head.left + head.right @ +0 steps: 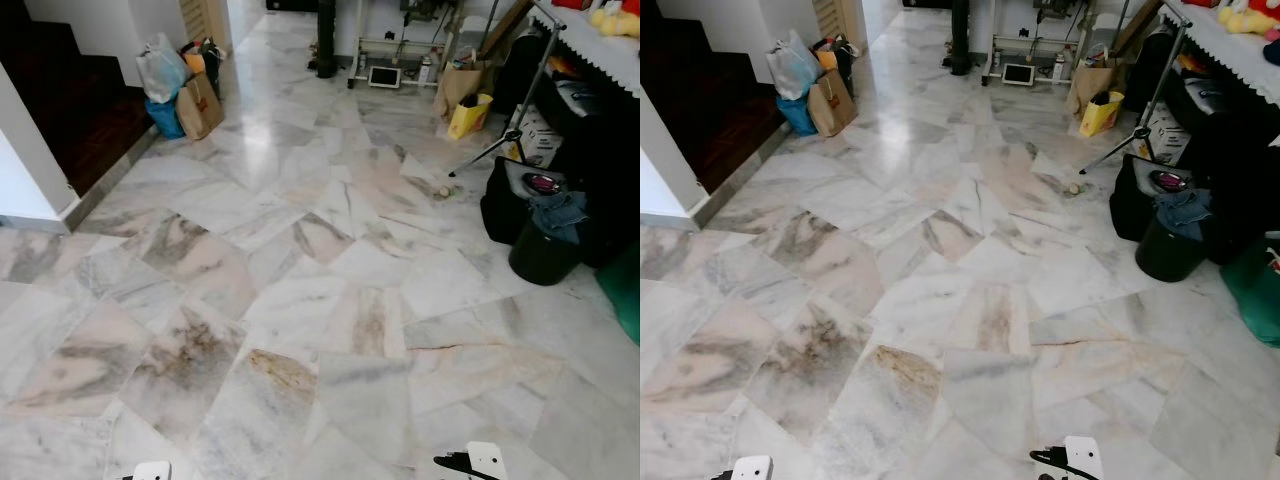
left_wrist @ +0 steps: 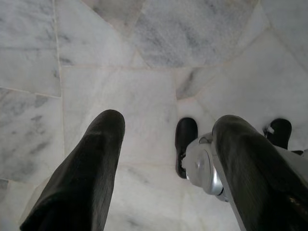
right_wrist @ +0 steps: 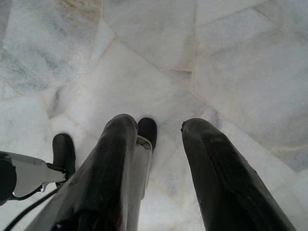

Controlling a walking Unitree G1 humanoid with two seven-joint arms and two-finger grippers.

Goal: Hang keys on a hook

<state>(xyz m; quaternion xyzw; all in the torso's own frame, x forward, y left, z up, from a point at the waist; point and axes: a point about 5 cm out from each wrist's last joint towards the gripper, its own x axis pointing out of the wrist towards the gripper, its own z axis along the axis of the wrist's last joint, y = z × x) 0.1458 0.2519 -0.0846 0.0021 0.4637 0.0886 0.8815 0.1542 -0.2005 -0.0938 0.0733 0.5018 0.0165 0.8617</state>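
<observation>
Left claw [image 2: 168, 122] fingers apart, pointing down over marble floor [image 1: 300, 250]; right claw [image 3: 160, 124] likewise.

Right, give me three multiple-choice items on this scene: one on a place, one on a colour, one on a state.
1. Where does the yellow bag stand?
A. On the floor at the far right, near a brown paper bag
B. On the dark stairs
C. Inside the black bucket

2. What colour is the floor?
A. Dark wood
B. Pale marble with grey and brown veins
C. Green carpet

3. How is the left gripper?
A. Shut on keys
B. Shut on a bag
C. Open, holding nothing

Answers: 1 A, it sits on the tiles beside the brown paper bag. 2 B, veined marble slabs. 3 C, the left wrist view shows floor between its spread fingers.
</observation>
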